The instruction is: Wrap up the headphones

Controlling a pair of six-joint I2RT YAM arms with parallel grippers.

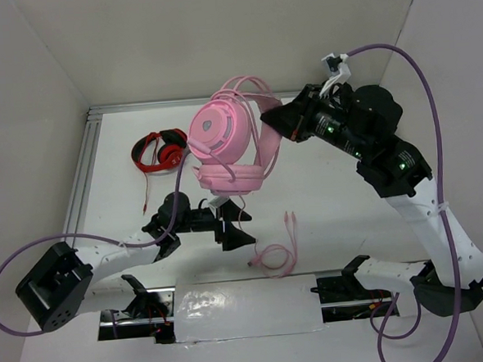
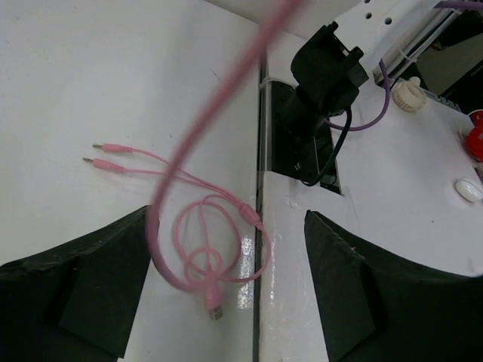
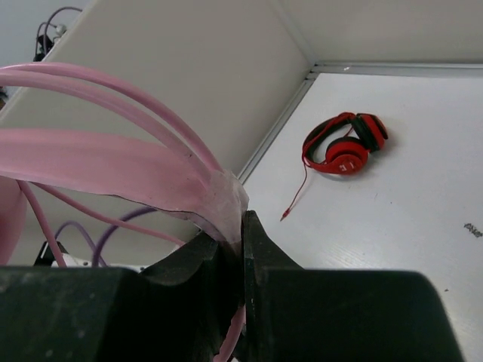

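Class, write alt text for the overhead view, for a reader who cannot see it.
The right gripper holds pink headphones above a white table, their cable hanging to a loose coil. The left gripper sits open below.

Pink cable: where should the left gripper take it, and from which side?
The free-hanging run below the headphones, pinched sideways: it hangs between the fingers of the open left gripper, while the coil lies flat on the table.

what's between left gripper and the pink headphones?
Only their cable: it hangs from the raised headphones past the open left gripper to a coil on the table. Top and left wrist views.
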